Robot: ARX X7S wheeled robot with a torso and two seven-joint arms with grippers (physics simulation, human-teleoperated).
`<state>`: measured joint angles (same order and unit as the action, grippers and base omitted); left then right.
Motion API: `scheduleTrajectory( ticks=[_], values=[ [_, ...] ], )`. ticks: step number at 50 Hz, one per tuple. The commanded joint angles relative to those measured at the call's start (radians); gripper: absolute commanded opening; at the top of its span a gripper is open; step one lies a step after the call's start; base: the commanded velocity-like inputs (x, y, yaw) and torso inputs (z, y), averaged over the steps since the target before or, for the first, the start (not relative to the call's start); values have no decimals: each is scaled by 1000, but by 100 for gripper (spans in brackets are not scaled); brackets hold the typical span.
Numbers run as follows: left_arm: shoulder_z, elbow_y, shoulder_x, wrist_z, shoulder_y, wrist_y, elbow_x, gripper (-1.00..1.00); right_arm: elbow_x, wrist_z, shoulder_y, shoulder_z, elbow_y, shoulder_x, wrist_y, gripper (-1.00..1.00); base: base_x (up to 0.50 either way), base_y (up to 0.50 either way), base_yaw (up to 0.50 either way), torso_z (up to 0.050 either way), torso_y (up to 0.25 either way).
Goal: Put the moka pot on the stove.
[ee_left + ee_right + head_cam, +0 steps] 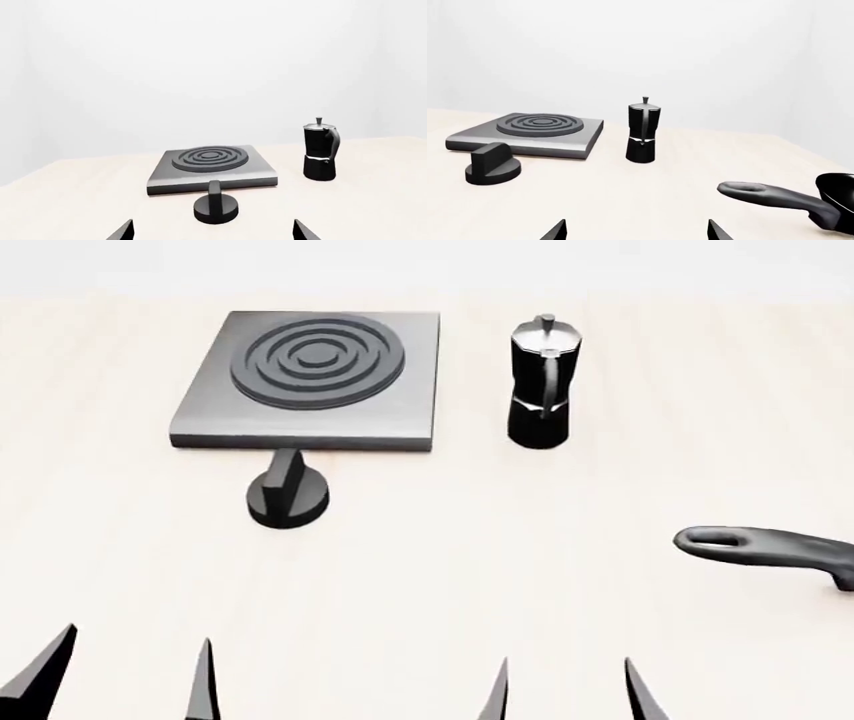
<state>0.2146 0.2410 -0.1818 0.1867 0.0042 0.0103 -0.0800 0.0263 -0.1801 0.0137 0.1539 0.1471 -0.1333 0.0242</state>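
The moka pot (542, 383) stands upright on the table just right of the stove (400, 410); it is black with a silver lid and knob. It also shows in the left wrist view (320, 150) and the right wrist view (642, 132). The stove is a grey slab with a ring burner, seen too in the left wrist view (260, 172) and the right wrist view (570, 140). My left gripper (130, 680) and right gripper (567, 690) are both open and empty near the table's front edge, well short of the pot. Their tips frame the bottom of each wrist view: left gripper (213, 231), right gripper (635, 231).
A short black dial knob (287, 498) sits on the table just in front of the stove, seen also in the left wrist view (215, 206) and right wrist view (492, 166). A black long-handled pan (767, 548) lies at the right, handle pointing left; it shows in the right wrist view (774, 196).
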Motion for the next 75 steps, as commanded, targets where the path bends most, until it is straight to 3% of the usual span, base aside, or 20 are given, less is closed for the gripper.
scheduleTrajectory(
  ticks=[1, 75],
  values=[
    [8, -11, -8, 6, -10, 4, -8, 100, -1, -12, 10, 15, -12, -7, 1, 100, 125, 0, 0, 0, 0],
    [42, -29, -46, 38, -43, 22, -63, 100, 28, -72, 18, 66, 21, -48, 11, 100, 120, 0, 0, 0, 0]
  ],
)
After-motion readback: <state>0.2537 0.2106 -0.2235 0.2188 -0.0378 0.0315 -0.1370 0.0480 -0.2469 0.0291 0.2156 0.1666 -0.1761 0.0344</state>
